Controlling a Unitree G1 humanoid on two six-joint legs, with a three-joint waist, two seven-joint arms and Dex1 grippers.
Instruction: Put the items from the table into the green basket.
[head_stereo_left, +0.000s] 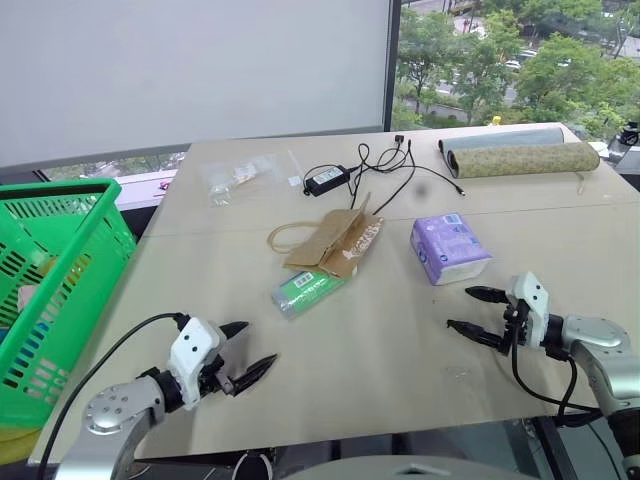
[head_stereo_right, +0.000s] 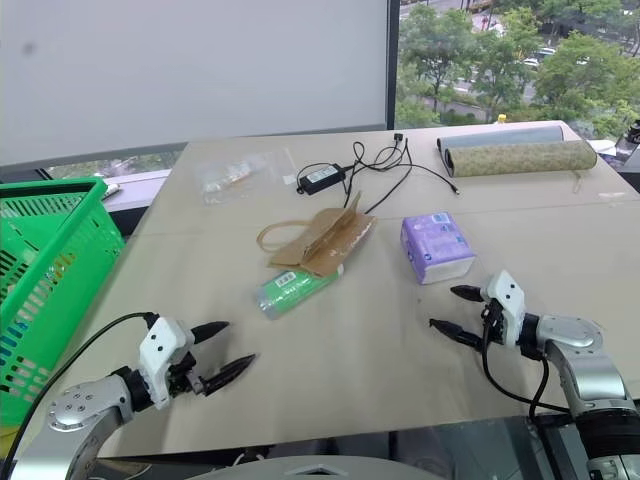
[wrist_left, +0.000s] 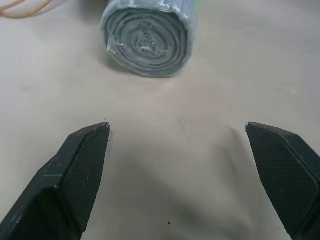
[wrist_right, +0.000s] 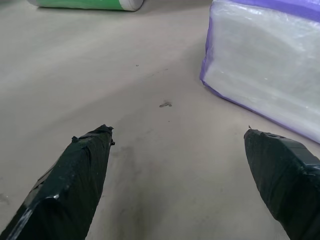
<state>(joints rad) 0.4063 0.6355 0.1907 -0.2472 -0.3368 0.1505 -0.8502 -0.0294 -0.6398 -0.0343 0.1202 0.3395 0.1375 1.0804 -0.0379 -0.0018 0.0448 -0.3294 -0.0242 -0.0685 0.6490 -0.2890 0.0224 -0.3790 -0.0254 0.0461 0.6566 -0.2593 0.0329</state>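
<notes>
Green plastic and purple film are what we have come for: one small green tube-shaped packet (head_stereo_left: 307, 291) with a white barcode label, and one soft purple-and-white tissue pack (head_stereo_left: 449, 248), both lying on the beige table (head_stereo_left: 400, 350). The packet rests on its side near the middle, just beside a torn brown paper bag (head_stereo_left: 333, 240); the tissue pack sits further to our right, well apart from it. The green basket (head_stereo_left: 55, 280) stands off the table's left edge, and something already lies in it, though we cannot tell what.

We hold nothing. Our left gripper (head_stereo_left: 247, 369) hovers over the near left of the table with its fingers spread wide, aimed at the packet's rolled end. Our right gripper (head_stereo_left: 472, 310) is spread just as wide, close to the tissue pack but not touching it.

We judge the packet light and fairly firm, a tight roll in slick wrap that may turn or slide, so a pinch across its middle looks safest. The tissue pack seems light and squashy under smooth film; it should give under the fingers, so we would grip across its narrower sides.

Also counted: one black power adapter (head_stereo_left: 326, 179) with cable, one clear plastic bag (head_stereo_left: 238, 175), one rolled mat (head_stereo_left: 518, 153).
</notes>
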